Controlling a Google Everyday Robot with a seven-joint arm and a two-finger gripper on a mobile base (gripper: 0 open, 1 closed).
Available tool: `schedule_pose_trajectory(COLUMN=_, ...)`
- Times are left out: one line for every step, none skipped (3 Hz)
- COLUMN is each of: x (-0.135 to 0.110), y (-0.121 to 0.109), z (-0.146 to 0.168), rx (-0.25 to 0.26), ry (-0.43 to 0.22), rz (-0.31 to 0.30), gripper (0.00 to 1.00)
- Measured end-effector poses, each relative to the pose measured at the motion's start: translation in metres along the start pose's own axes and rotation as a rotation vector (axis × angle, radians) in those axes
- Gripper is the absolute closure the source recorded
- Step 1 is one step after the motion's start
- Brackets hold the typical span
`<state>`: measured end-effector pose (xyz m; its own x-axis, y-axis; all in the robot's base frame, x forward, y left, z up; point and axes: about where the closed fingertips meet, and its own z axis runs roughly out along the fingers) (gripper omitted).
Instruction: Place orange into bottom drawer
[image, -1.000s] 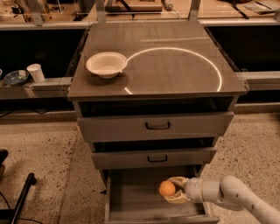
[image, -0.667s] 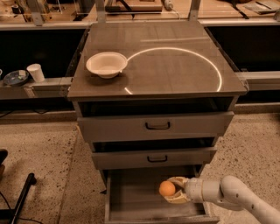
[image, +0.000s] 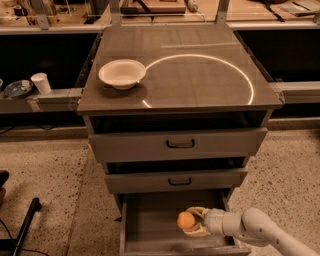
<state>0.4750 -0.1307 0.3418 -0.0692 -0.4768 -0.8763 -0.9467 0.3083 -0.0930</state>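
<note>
The orange (image: 185, 220) is a small round fruit held between the fingers of my gripper (image: 192, 221), which is shut on it. The gripper reaches in from the lower right and sits inside the open bottom drawer (image: 150, 225), over its plank-like floor on the right side. The orange hangs just above or on the drawer floor; I cannot tell which. The white arm (image: 260, 230) runs off to the lower right corner.
A grey cabinet top (image: 200, 85) holds a white bowl (image: 122, 73) at its left. Two wider drawers with black handles (image: 180, 144) are slightly open above the bottom drawer. A white cup (image: 41, 83) stands on a ledge at left. Speckled floor surrounds the cabinet.
</note>
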Motion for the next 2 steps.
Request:
schedule_pose_trajectory(x=0.026, y=0.01, z=0.021, rx=0.015, ry=0.098, rz=-0.07, gripper=1.0)
schedule_pose_trajectory(x=0.051, y=0.015, z=0.036, rx=0.06, ry=0.205, rz=-0.143, gripper=1.0)
